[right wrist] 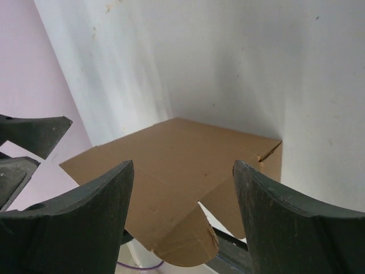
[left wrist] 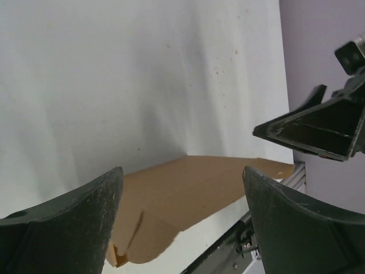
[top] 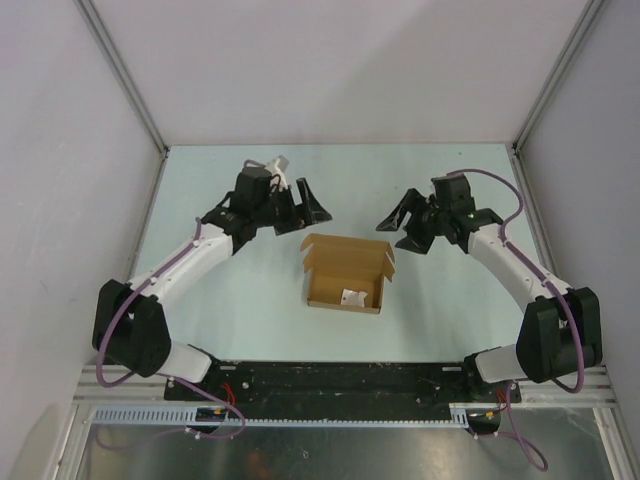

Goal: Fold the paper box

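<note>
The paper box (top: 343,272) is plain brown cardboard, lying mid-table as an open tray with its walls raised and a lid flap standing along the far side. My left gripper (top: 303,214) is open and empty, just behind the box's far left corner. My right gripper (top: 404,228) is open and empty, just off its far right corner. In the left wrist view the box (left wrist: 194,191) lies ahead between the spread fingers (left wrist: 68,228) of that gripper (left wrist: 182,174). In the right wrist view the box (right wrist: 171,165) with a rounded tab lies beyond that open gripper (right wrist: 182,166).
A tiny white scrap (top: 352,297) lies inside the box near its front right. Grey enclosure walls with metal posts (top: 140,95) stand left, right and behind. A black rail (top: 340,380) with the arm bases runs along the near edge.
</note>
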Action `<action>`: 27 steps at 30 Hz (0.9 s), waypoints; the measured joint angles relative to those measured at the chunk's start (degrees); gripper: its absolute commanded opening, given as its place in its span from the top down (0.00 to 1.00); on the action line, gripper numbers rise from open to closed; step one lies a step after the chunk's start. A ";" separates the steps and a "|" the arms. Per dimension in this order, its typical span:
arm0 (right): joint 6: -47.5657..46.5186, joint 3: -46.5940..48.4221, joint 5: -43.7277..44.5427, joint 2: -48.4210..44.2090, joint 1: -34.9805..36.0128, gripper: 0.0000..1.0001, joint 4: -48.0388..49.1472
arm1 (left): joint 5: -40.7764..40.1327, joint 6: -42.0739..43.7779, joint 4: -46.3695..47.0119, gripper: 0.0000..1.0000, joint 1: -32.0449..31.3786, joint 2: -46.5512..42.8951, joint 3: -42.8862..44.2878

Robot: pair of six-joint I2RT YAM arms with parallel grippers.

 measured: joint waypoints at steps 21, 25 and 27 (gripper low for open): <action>-0.26 0.00 3.58 0.00 7.69 0.25 -4.61 | 1.86 -1.49 0.02 0.12 -4.28 -0.13 -9.79; -0.68 0.00 3.98 0.00 7.85 0.25 -5.44 | 2.12 -1.49 -0.02 0.13 -4.68 -0.76 -10.36; -1.07 0.00 4.09 -0.09 7.87 0.25 -5.77 | 2.16 -1.49 -0.02 0.14 -4.72 -1.25 -10.47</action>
